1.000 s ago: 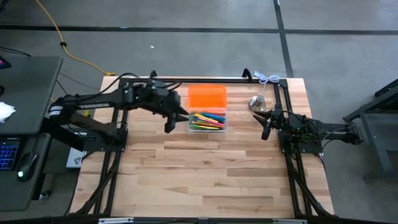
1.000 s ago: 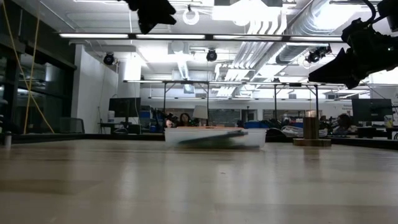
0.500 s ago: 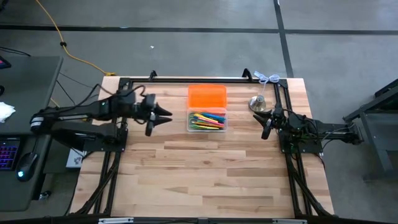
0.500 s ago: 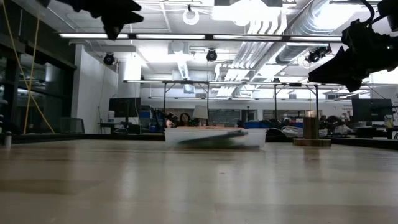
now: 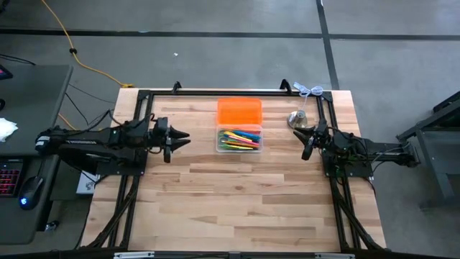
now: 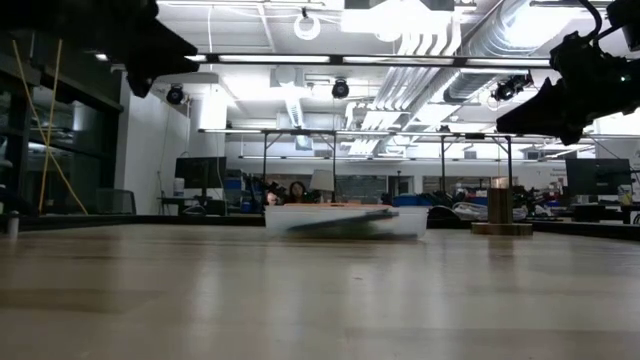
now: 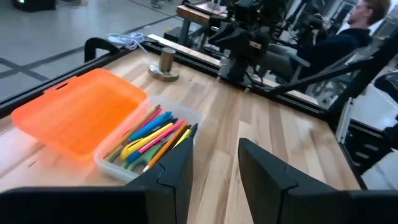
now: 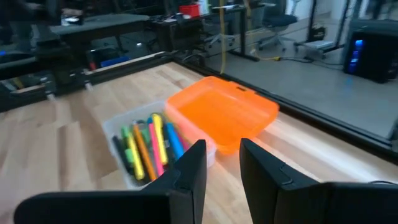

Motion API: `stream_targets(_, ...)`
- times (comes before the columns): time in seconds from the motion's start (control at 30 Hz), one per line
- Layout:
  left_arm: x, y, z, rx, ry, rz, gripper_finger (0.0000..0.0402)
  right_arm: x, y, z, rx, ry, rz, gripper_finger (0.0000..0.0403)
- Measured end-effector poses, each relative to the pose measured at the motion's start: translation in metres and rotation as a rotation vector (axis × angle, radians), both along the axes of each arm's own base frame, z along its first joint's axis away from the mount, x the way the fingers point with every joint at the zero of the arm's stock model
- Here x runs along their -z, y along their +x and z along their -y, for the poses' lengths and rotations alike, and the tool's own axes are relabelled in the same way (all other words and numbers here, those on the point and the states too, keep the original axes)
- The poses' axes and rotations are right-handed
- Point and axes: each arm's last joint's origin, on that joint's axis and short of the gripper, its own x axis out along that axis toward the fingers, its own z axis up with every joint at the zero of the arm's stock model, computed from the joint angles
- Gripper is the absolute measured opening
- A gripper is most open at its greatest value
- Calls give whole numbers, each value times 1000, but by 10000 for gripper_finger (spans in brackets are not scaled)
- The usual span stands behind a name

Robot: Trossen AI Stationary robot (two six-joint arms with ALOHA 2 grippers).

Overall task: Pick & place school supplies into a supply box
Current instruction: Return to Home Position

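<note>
I count one clear supply box (image 5: pixel 218 140), one orange lid (image 5: pixel 238 112), one small silver bell-shaped object (image 5: pixel 297 119) and two arms over the wooden table (image 5: pixel 237 201).

The box sits near the table's far edge, midway between the arms. The lid lies flat, touching its far side. Inside the box is a bundle of pens and pencils (image 7: pixel 152 138) in pink, yellow, blue, orange and green, too tightly packed for me to count.

The left gripper (image 7: pixel 216 152) hangs above the table, well to the left of the box, its fingers slightly parted and holding nothing. The right gripper (image 8: pixel 221 149) waits to the right of the box, near the bell, its fingers also slightly parted and empty.
</note>
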Motion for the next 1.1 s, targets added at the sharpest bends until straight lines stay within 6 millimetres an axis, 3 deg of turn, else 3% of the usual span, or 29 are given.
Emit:
stream_targets(0.23,15,-13,11,-15,5,63,156,0,-1,1,42,-14,-4,74)
stream_targets(0.43,26,-21,11,-29,-1,91,156,-1,1,-1,-53,5,5,74)
stream_targets(0.93,69,-19,12,15,-55,62,156,-3,3,-5,-177,46,40,74)
stream_targets(1.1,73,-19,12,20,-52,93,156,-5,3,-5,-180,36,58,74)
